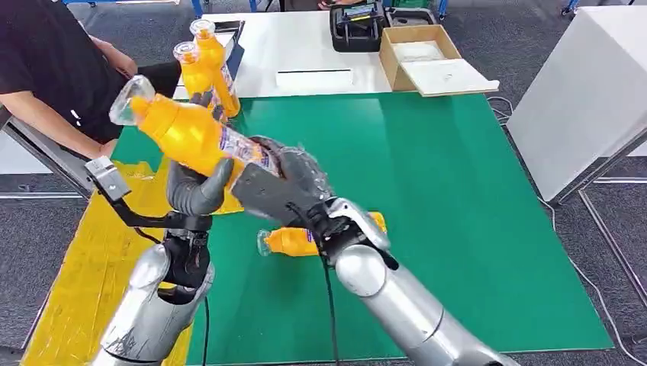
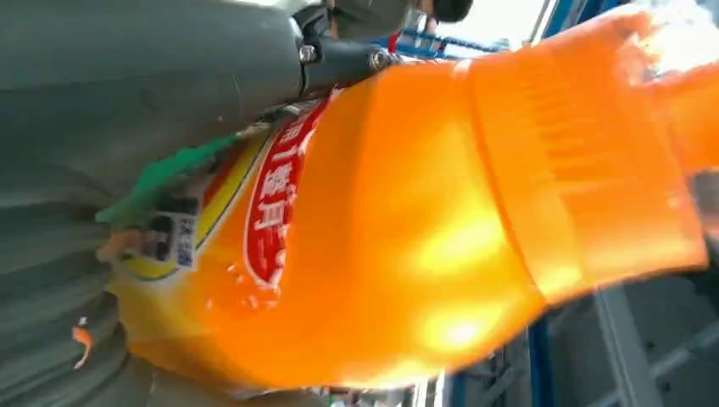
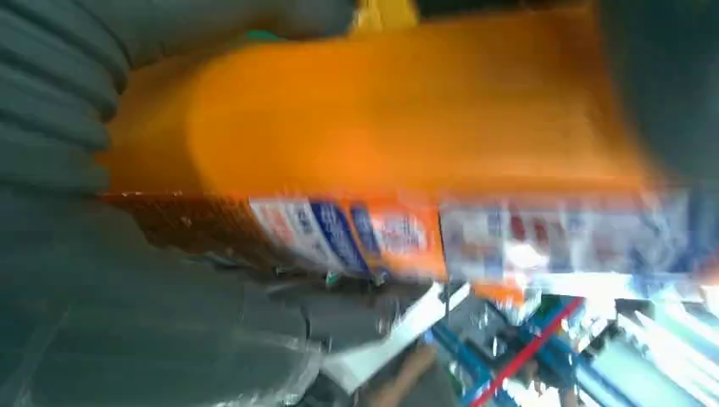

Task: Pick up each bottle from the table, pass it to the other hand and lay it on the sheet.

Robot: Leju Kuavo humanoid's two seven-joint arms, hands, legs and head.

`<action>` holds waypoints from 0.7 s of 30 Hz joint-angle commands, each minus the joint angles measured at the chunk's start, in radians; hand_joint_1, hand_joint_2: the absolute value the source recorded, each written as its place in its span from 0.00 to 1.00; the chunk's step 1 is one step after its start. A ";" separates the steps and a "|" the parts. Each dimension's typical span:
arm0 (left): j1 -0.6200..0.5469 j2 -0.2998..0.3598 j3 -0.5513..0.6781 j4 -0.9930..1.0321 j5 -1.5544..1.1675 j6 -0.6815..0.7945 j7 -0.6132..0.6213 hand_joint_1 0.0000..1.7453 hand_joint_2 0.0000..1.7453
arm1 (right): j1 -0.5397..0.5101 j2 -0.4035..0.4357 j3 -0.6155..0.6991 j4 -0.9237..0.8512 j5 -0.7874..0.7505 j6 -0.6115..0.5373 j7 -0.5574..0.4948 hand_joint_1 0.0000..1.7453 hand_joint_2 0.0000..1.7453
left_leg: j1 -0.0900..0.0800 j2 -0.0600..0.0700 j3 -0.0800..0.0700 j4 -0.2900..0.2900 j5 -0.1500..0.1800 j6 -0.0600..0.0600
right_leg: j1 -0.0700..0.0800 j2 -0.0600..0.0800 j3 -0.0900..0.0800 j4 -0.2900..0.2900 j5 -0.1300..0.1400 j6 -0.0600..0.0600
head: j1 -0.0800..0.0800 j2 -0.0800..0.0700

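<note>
Bottle [image 1: 187, 133] of orange drink tilted above green sheet [image 1: 427, 198], gripped by my left hand [image 1: 194, 187] and my right hand [image 1: 286, 187] together; 1 bottle [image 1: 294, 242] lying on sheet below; 2 bottles [image 1: 207, 65] upright at table edge.

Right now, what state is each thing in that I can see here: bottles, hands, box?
Held bottle: in the air, tilted, cap on, both hands on it.
Left hand: grips the held bottle.
Right hand: grips the held bottle.
Lying bottle: on its side on the green sheet.
Two bottles: upright at the table's far edge.
Cardboard box: open.
</note>
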 commanded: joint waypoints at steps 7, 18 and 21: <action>-0.091 0.008 -0.006 0.097 0.003 0.031 0.020 0.00 1.00 | -0.096 0.117 0.227 0.312 0.024 0.053 -0.005 1.00 1.00 | 0.000 -0.001 0.003 0.000 0.000 -0.002 | 0.000 -0.004 0.004 0.000 -0.002 0.000 | 0.001 0.000; -0.159 0.012 -0.046 0.179 0.015 0.017 0.020 1.00 1.00 | -0.106 0.107 0.246 0.395 0.017 0.039 -0.026 1.00 1.00 | 0.000 -0.003 0.001 0.000 0.001 -0.002 | 0.001 -0.004 0.002 -0.001 -0.001 0.000 | 0.001 0.000; -0.164 0.008 -0.048 0.187 0.015 0.016 0.020 1.00 1.00 | -0.111 0.102 0.241 0.400 0.014 0.041 -0.030 1.00 1.00 | 0.000 -0.005 0.002 0.000 0.001 -0.003 | 0.001 -0.007 0.004 -0.001 -0.002 0.000 | 0.001 0.000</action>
